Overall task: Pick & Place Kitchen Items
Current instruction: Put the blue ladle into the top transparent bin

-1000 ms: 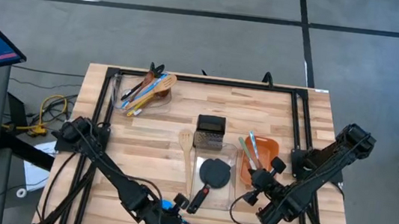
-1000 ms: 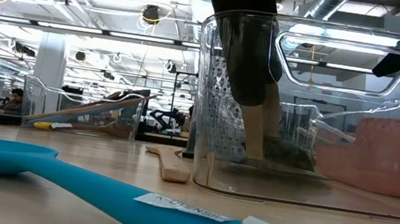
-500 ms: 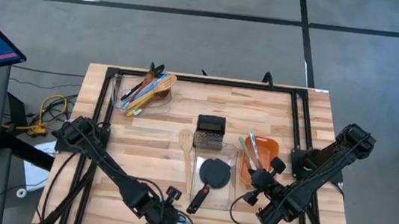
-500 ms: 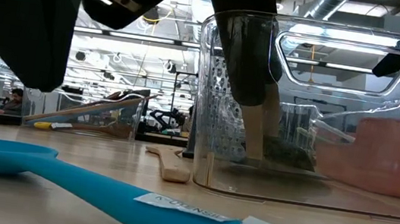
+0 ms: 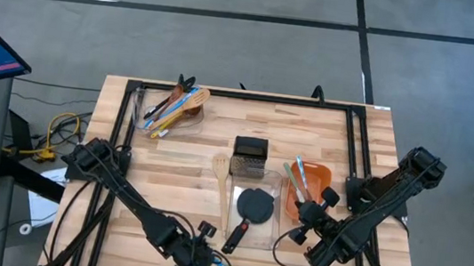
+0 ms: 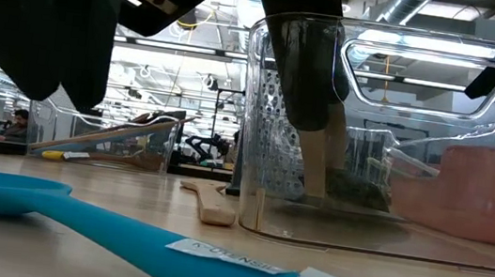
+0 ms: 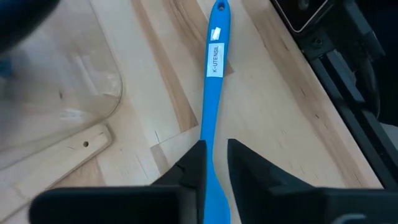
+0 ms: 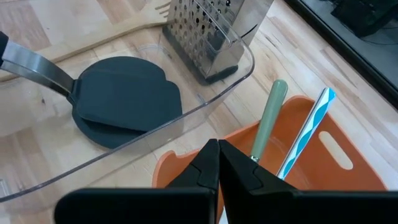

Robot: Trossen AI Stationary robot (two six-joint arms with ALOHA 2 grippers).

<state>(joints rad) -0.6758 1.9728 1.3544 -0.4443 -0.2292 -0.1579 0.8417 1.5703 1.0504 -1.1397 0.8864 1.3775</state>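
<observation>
- The table [image 5: 172, 152] carries a clear bin [image 5: 275, 211] at its middle front, holding a black turner [image 5: 254, 206].
- A blue spoon [image 7: 210, 106] lies flat on the table's front edge; it is slim, with a white label on its handle.
- The left tool [image 7: 214, 163], fingers slightly spread, straddles the spoon's handle.
- The right tool [image 8: 218, 163], pressed together and empty, hangs over an orange bin [image 8: 323, 162].

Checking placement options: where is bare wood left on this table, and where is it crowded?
Bare: the strip between the clear bin of utensils and the box grater, and the wood between that bin and the left arm. Crowded: grater, wooden spoon, black turner and orange bin cluster centre-right.
</observation>
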